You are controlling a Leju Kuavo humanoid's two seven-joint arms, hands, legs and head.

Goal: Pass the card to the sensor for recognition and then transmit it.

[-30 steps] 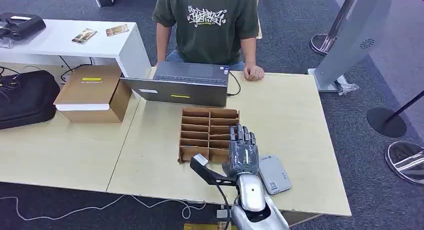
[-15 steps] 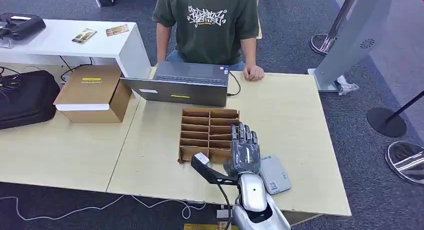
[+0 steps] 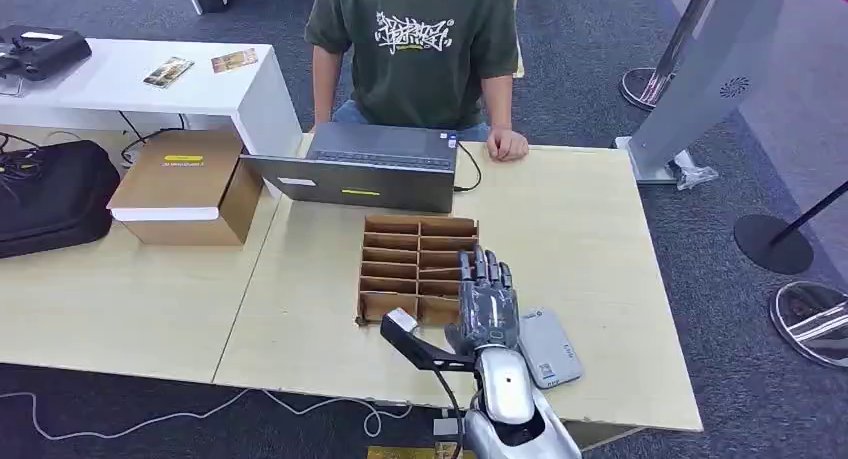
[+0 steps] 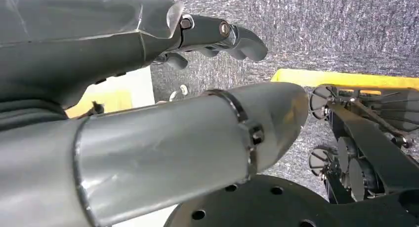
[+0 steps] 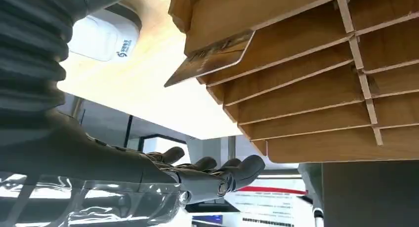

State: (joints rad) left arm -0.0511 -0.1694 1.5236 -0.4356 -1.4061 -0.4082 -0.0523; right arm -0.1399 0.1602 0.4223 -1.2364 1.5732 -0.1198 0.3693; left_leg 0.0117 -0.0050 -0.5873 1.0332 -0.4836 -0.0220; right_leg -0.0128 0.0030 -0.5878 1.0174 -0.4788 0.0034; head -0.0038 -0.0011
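The sensor sits almost fully visible beside right hand.

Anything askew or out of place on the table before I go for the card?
Yes: the card sticks out at a slant from a slot of the cardboard organizer, not fully seated. The right hand hovers over the organizer's near corner beside the grey sensor, holding nothing.

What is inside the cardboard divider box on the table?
The divider box looks mostly empty. The right wrist view shows one card leaning out of a near slot. The right hand covers the near right compartments.
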